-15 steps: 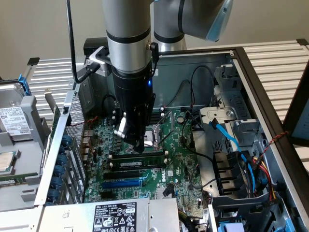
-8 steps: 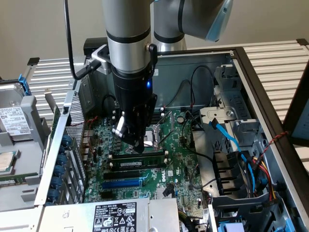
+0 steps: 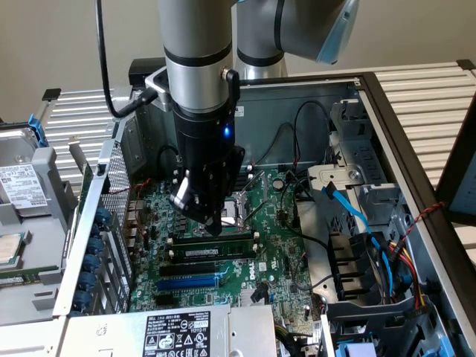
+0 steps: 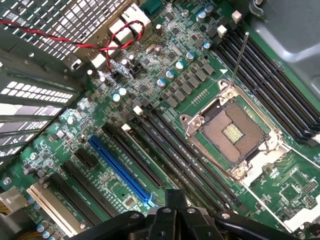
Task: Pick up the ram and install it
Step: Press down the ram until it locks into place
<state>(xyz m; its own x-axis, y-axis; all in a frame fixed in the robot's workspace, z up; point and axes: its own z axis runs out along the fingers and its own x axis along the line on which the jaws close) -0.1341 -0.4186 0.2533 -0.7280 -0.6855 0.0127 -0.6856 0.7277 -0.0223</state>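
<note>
The arm hangs straight down into the open computer case [image 3: 387,134], and its gripper [image 3: 216,223] sits low over the motherboard [image 3: 279,245], just this side of the empty processor socket [image 4: 235,132]. The claw is pinched fully shut, and nothing shows held in it. Right under the tips, the ram [image 3: 212,253] lies lengthwise in one of the memory slots, a green stick with black chips and a pale label. The blue slot [image 3: 190,282] sits empty nearer the power supply [image 3: 175,335]. My read: the stick is already in its slot and this is the seating stage, closed tips bearing down. What it calls for is even downward pressure along the stick until the end latches catch; whether they have closed, I can't make out
</note>
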